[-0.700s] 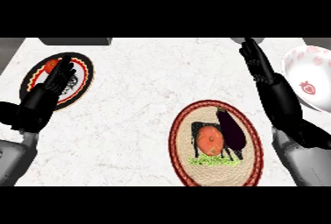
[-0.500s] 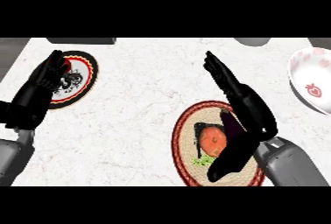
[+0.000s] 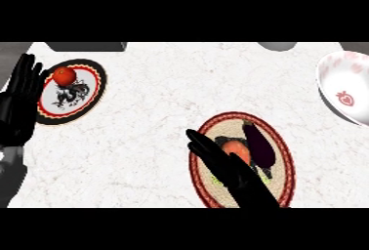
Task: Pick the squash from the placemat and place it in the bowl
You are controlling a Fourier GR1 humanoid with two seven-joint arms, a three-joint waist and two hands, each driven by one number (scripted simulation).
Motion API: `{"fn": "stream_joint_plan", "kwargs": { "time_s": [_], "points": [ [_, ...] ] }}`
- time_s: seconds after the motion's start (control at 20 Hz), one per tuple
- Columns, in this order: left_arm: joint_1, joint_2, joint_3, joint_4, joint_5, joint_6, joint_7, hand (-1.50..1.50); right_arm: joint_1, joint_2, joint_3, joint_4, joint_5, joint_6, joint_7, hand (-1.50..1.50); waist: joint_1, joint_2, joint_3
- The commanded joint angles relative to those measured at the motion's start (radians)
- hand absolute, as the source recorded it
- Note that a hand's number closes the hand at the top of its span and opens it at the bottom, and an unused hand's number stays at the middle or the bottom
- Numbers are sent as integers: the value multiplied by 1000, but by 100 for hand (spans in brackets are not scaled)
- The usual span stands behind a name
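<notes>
Right robot hand (image 3: 229,168): seen low over the left part of the placemat (image 3: 281,146), fingers straight and spread, pointing up and to the left; nothing is held. Compared with half a second ago, it is drawn back towards the lower edge, and the forearm that then crossed the mat is hardly seen.
Left robot hand (image 3: 20,100): shown at the left edge, fingers straight and up, nothing held, just beside the small plate (image 3: 83,105); it has moved left since the earlier frame.
Eggplant (image 3: 258,144): a dark purple, long shape, lying on the right half of the placemat, tilted slightly, apart from the right robot hand. It was largely covered by the arm earlier and is now seen whole.
Orange item (image 3: 238,149): seen on the placemat just left of the eggplant, partly hidden by the right robot hand's fingers.
Bowl (image 3: 344,90): white with a strawberry print, at the right edge of the tabletop (image 3: 180,88), well apart from the placemat.
Tomato (image 3: 64,76): a red round item resting on the upper part of the small plate.
</notes>
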Motion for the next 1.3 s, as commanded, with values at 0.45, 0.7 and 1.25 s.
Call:
{"fn": "stream_joint_plan", "kwargs": {
  "time_s": [0.45, 0.7, 1.25],
  "points": [
    [9, -45, 25, -21, -38, 41, 9, 0, 79, -395, -173, -475, 189, 156, 377, -150, -23, 2, 0],
    [26, -36, 41, 5, -27, -7, -25, 0, 51, -587, -233, -558, 135, 376, 562, -150, -13, 6, -3],
    [-2, -13, 80, -28, -31, -51, 51, 0, -124, -607, -199, -524, -3, 704, 809, -150, 9, 8, 0]
  ]
}}
